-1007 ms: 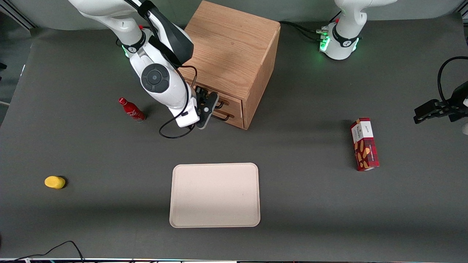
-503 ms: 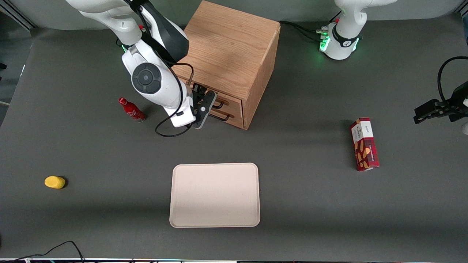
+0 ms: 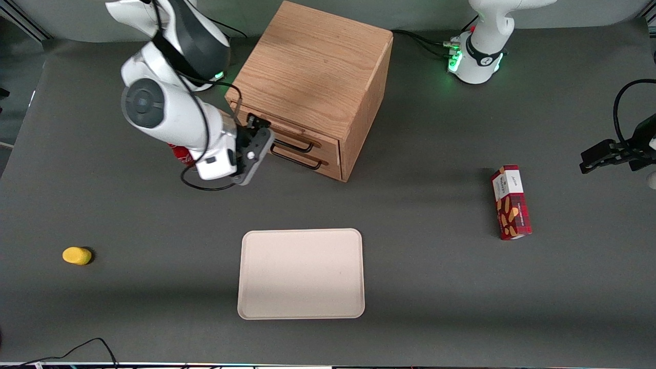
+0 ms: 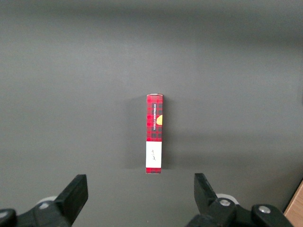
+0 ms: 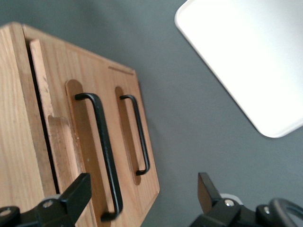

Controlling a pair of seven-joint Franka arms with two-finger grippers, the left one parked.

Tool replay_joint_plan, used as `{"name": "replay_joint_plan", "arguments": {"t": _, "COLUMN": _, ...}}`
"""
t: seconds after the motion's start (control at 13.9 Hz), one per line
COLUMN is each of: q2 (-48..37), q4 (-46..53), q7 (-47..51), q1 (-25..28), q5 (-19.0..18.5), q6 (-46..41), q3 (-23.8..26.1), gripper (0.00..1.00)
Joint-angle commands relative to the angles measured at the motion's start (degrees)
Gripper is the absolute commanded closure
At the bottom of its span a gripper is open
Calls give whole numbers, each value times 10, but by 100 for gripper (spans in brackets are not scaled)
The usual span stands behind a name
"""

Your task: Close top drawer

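Note:
The oak cabinet stands near the back of the table, its two drawers facing the front camera at an angle. The top drawer sits about level with the lower drawer's front, and only a thin dark gap shows under the cabinet's top. Its black bar handle runs above the lower drawer's handle. My gripper hangs in front of the drawers, off toward the working arm's end. It is open, touches neither handle, and holds nothing.
A beige tray lies nearer the front camera than the cabinet. A red bottle is mostly hidden by my arm. A yellow object lies toward the working arm's end, a red plaid box toward the parked arm's.
My gripper has drawn back from the drawer fronts toward the working arm's end, uncovering both handles. The arm now covers most of the red bottle. The drawer front shows no visible shift.

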Motion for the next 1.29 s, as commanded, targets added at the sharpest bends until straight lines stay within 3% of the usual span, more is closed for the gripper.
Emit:
{"name": "replay_joint_plan", "arguments": {"t": 0.0, "q2": -50, "q4": -1, "q7": 19, "q1": -23, "q5": 21, "q6": -23, "q3": -31, "gripper": 0}}
{"name": "replay_joint_plan", "arguments": {"t": 0.43, "q2": -125, "q4": -5, "q7": 111, "q1": -35, "q5": -8, "q6": -64, "q3": -149, "gripper": 0}}
{"name": "replay_joint_plan", "arguments": {"t": 0.58, "q2": -134, "q4": -6, "q7": 156, "q1": -59, "q5": -52, "q6": -67, "q3": -156, "gripper": 0}}
{"name": "replay_joint_plan", "arguments": {"t": 0.79, "q2": -138, "q4": 4, "q7": 246, "q1": -61, "q5": -56, "q6": -131, "q3": -189, "gripper": 0}}
{"name": "replay_joint_plan", "arguments": {"t": 1.01, "q2": -149, "q4": 9, "q7": 248, "q1": -67, "q5": -147, "q6": -148, "q3": -191, "gripper": 0}}
{"name": "replay_joint_plan", "arguments": {"t": 1.22, "q2": -149, "q4": 24, "q7": 252, "q1": -75, "q5": -152, "q6": -147, "q3": -204, "gripper": 0}}
